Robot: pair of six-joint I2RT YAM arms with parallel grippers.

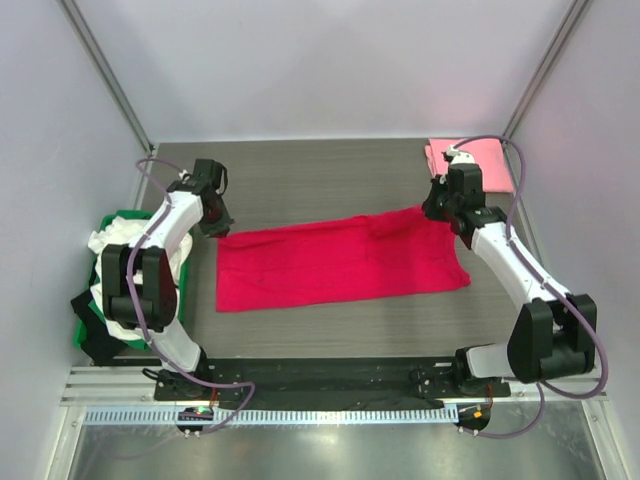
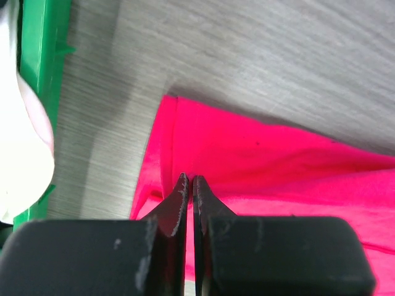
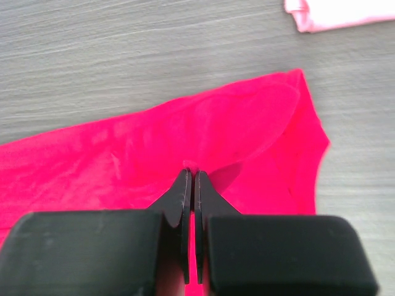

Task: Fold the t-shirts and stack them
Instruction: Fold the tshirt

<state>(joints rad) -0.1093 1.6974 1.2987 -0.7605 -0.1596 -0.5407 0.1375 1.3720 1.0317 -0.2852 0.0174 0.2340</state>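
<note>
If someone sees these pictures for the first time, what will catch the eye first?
The crimson t-shirt, spread wide across the middle of the table. The left gripper and the right gripper pinch its two ends with shut fingers. A folded pink t-shirt lies in the far right corner.

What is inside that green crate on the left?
White cloth fills the green crate and bulges over its rim. The left arm blocks part of the crate from above, and whatever lies beneath the cloth is covered.
</note>
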